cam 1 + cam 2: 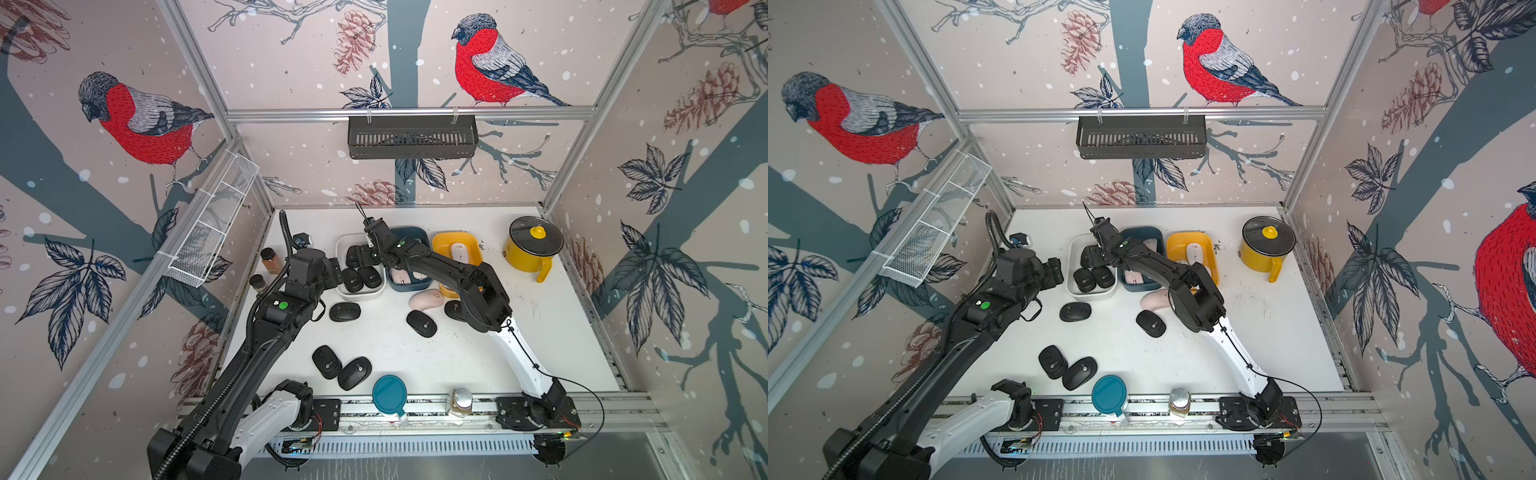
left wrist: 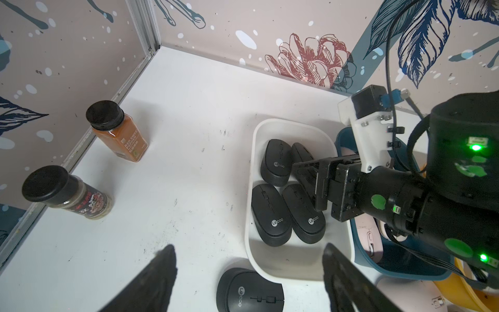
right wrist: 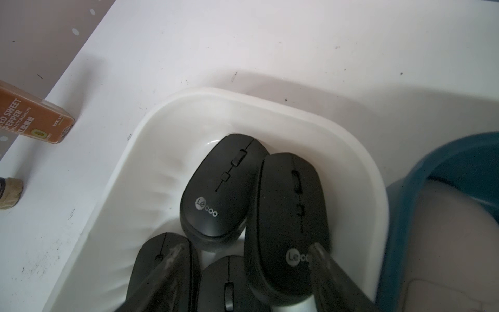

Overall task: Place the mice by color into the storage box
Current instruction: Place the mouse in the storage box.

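Both top views look steeply down on the whole table (image 1: 561,324) from above its front edge, nearly identical. Your left wrist view faces the white bin (image 2: 291,266) obliquely from nearby; your right wrist view looks into that bin from very close.

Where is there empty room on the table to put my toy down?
The biggest bare patch is on the table, between the yellow pot and the right arm's base. A smaller one sits amid the loose black mice in the middle. Around the three bins it is crowded.
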Robot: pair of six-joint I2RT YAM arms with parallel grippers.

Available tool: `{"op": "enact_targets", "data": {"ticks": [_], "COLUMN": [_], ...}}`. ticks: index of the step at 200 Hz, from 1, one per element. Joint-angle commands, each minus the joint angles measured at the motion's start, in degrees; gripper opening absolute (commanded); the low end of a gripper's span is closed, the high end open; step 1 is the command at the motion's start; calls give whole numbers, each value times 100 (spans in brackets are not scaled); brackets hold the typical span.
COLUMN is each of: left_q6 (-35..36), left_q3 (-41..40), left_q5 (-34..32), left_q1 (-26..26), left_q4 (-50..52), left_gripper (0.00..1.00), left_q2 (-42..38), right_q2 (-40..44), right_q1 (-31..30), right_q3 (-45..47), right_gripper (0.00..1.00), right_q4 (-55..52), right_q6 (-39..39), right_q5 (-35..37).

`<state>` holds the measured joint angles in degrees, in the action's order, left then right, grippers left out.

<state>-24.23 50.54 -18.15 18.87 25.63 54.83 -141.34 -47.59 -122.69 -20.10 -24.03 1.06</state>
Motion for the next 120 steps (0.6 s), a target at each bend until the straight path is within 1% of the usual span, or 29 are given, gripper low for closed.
{"op": "enact_targets", "data": {"ticks": [1,52,84,101,120], "left_q6": [-64,-66,-142,-234,-357], "left_q3": [-6,46,81,54,-52], "left_q5": [-48,-40,24,130,292], "left_q1": [-15,-15,-15,-15,-15], "left_q4": [-168,-148,-67,-8,29], "left_gripper": [84,84,84,84,83], "left_q2": [-38,-59,-112,-175,-264], "right_q2": [123,506,906,1306,1917], "right_q1": [-48,-183,-237,-267,-293], "right_q3": [-27,-27,124,554,1430], "right_gripper": [73,74,74,74,74], "right_q4": [-93,15,-106,2,390], "right_q6": [18,208,233,231,295], "right_q5": [17,17,42,134,87]}}
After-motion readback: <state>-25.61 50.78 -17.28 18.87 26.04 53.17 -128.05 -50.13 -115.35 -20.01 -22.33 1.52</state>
